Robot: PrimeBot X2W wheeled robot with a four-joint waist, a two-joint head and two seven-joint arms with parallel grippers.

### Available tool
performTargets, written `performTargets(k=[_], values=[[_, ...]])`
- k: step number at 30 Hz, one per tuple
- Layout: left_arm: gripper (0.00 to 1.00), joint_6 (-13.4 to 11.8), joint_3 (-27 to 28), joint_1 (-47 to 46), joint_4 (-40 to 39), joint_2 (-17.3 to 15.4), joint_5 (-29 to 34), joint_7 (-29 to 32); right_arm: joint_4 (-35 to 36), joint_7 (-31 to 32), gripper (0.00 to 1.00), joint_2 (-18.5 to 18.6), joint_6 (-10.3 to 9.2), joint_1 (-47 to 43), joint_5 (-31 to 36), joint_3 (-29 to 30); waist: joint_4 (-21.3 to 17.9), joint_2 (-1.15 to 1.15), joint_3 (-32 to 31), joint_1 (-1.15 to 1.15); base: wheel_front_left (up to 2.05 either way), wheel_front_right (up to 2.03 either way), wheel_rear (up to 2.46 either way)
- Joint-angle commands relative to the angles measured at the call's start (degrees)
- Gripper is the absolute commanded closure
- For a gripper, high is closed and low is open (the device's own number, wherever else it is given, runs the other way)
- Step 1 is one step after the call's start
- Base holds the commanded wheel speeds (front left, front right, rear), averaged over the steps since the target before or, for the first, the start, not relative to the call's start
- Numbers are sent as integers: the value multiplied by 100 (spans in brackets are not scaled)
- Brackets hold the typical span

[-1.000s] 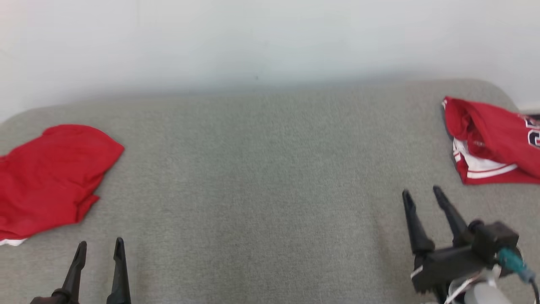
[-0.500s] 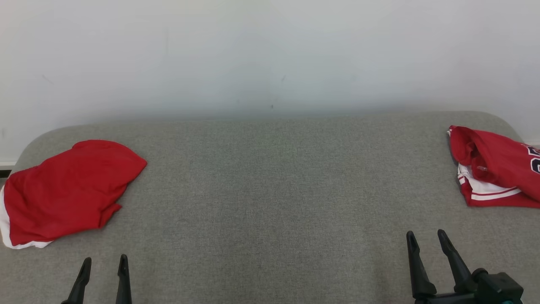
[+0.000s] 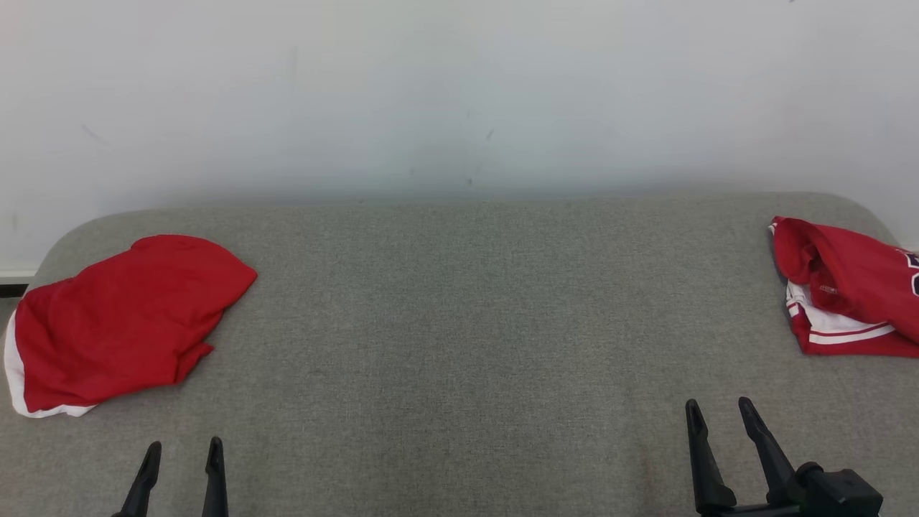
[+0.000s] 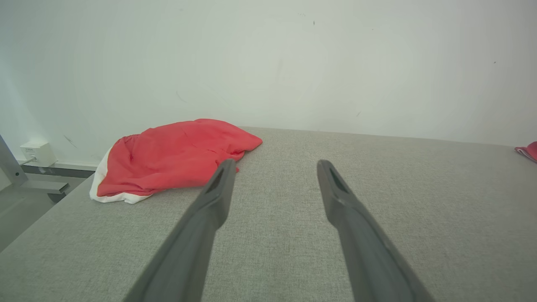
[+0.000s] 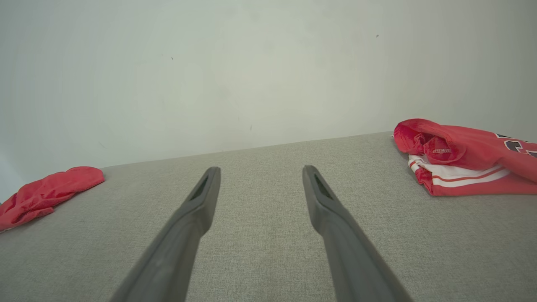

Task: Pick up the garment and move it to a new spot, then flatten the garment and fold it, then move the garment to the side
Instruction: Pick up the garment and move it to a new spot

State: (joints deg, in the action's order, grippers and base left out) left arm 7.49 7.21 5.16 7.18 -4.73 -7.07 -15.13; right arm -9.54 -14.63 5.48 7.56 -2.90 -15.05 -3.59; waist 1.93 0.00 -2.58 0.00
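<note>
Two pieces of red clothing lie well apart on the grey bench [image 3: 467, 337], one at each end. At the robot's left, the plain red garment [image 3: 122, 323] sits rumpled near the bench's left edge, with a white border showing along its outer side. At the far right, the red jersey [image 3: 854, 280] lies bunched, with white bands and red stripes showing in its lower layer and dark numerals at the picture's edge. Which of the two is the one to be handled cannot be told.

Both sets of jaws stand at the near side of the bench, spread wide and holding nothing. The left jaws' fingers [image 3: 143, 477] point toward the pale wall [image 3: 459, 86], just short of the plain garment and not touching it. The right jaws' fingers [image 3: 703, 459] also point toward the wall, with the jersey ahead and to their right, clear of them.
</note>
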Motion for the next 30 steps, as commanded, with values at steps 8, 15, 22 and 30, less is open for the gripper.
performTargets(k=[8, 15, 22, 30], values=[[0, -22, 27, -27, 18, 10, 4, 0, 24, 24, 0, -21, -16, -89, 58, 64, 107, 0, 9, 0, 0, 0, 0], [0, -38, 104, -125, 6, -95, 9, 0, 23, 37, 0, -67, -16, -134, 89, 89, 650, 0, 34, 0, 0, 0, 0], [0, -58, 141, -199, 84, -141, -74, -1, -19, 34, 0, -107, -15, -127, 94, 115, 1340, 0, 109, 0, 0, 0, 0], [0, -103, 226, -295, 186, -148, -148, 0, -98, 75, 0, -140, -15, 64, 163, 72, 2266, 0, 314, 0, 0, 0, 0]])
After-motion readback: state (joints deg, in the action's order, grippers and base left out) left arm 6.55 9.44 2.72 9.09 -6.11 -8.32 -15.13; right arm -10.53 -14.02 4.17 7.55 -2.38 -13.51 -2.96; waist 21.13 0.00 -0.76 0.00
